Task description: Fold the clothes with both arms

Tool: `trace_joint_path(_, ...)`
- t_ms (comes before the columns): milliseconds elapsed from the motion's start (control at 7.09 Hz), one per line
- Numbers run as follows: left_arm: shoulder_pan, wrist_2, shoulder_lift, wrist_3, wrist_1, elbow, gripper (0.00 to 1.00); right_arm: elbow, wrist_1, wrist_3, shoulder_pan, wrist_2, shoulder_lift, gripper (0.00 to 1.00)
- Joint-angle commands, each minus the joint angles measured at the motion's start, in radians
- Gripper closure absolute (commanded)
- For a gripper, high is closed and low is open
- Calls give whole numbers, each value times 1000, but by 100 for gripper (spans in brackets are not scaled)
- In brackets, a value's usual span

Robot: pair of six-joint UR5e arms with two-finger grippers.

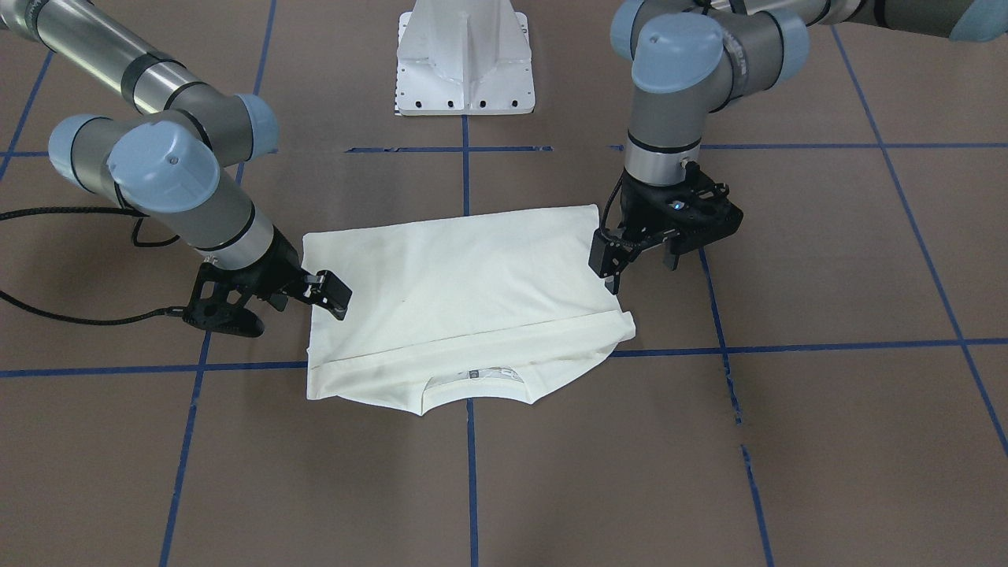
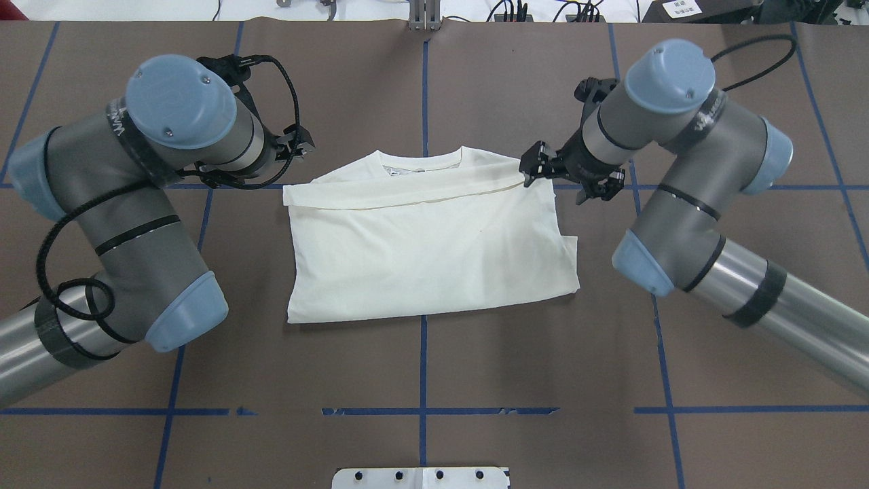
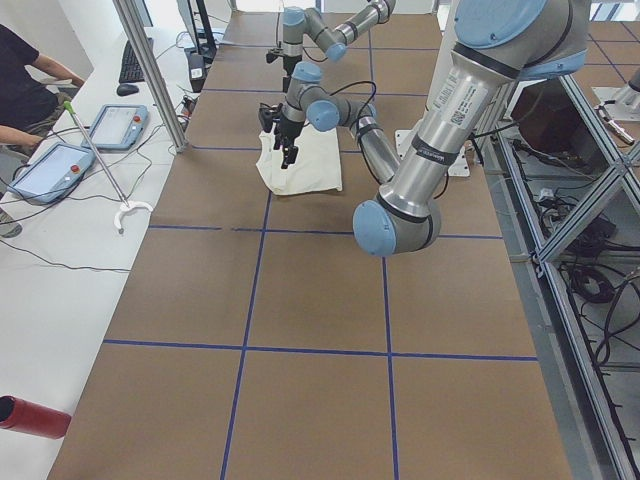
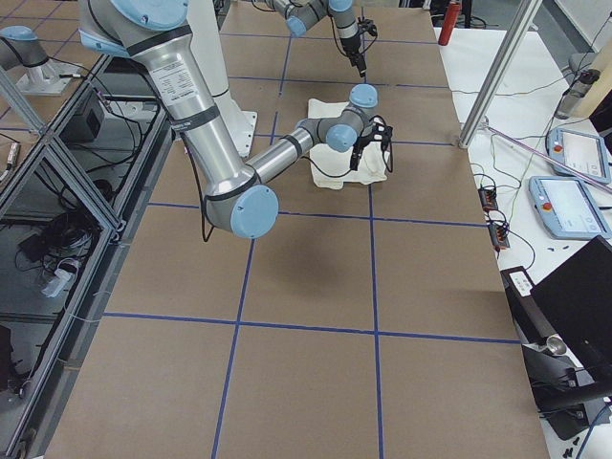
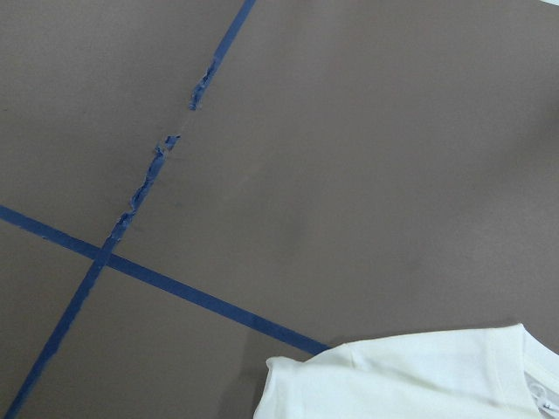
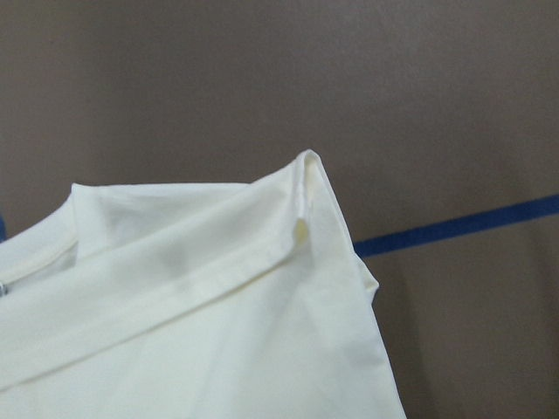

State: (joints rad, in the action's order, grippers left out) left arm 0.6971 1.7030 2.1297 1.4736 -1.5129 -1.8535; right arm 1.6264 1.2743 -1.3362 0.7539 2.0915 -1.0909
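Observation:
The cream-white clothes (image 1: 472, 291) (image 2: 428, 251) lie folded into a rectangle on the brown table, plain side up. The collar (image 1: 472, 386) peeks out at the edge far from the robot, under a folded-over hem band. My left gripper (image 1: 639, 264) (image 2: 302, 144) hovers open just off the shirt's side, holding nothing; its wrist view shows only a shirt corner (image 5: 419, 375). My right gripper (image 1: 335, 293) (image 2: 533, 168) sits at the opposite side edge by the hem band's end, fingers apart. The right wrist view shows that corner (image 6: 306, 175) slightly raised and free.
The white pedestal base (image 1: 465, 63) (image 2: 421, 479) stands on the robot's side of the shirt. Blue tape lines (image 2: 422, 353) cross the table. A black cable (image 1: 79, 315) trails by the right arm. A person (image 3: 20, 70) and tablets (image 3: 50, 170) are at a side bench.

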Motion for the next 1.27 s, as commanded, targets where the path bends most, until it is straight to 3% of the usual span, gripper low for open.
trace_joint_path(0, -24, 0, -10, 39, 11, -38, 0, 108, 2, -35, -119, -108, -110, 0)
trace_joint_path(564, -53, 0, -10, 62, 13, -53, 0, 133, 0, -31, -160, -105, -181, 0)
trace_joint_path(846, -53, 0, -11, 62, 13, -65, 0, 153, 0, -32, -176, -102, -190, 62)
trace_joint_path(987, -53, 0, -11, 62, 14, -65, 0, 152, 0, -32, -180, -102, -190, 88)
trace_joint_path(1128, -53, 0, -10, 62, 14, -65, 0, 155, 0, -26, -180, -99, -190, 100)
